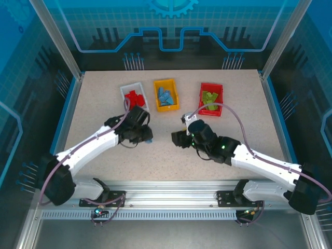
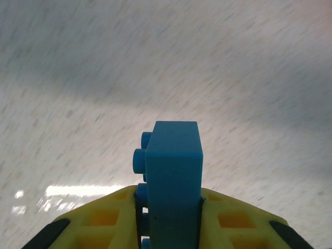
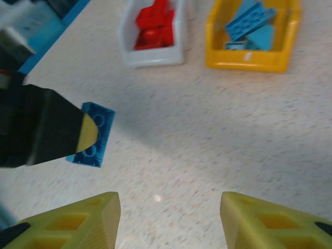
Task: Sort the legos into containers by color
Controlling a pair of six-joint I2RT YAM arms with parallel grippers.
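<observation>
**While a blue brick sits clamped, the yellow bin waits**

Since the blue brick (image 2: 174,171) stands on edge between the yellow prongs of the left gripper (image 2: 168,210), studs facing left, that pincer is clenched on it. It is well above the speckled table (image 1: 104,104), just in front of the white bin (image 1: 124,91). The brick is clear of the surface. Reds lie in the white bin, blues in the yellow bin (image 1: 155,93), greens in the red bin (image 1: 211,85). The right gripper (image 3: 168,207) hangs close by, released, with nothing between its prongs. The step in hand looks like carrying this blue piece. The next move calls for a swing rightward past the white bin to above the yellow one, then a release over the blues inside.
</observation>
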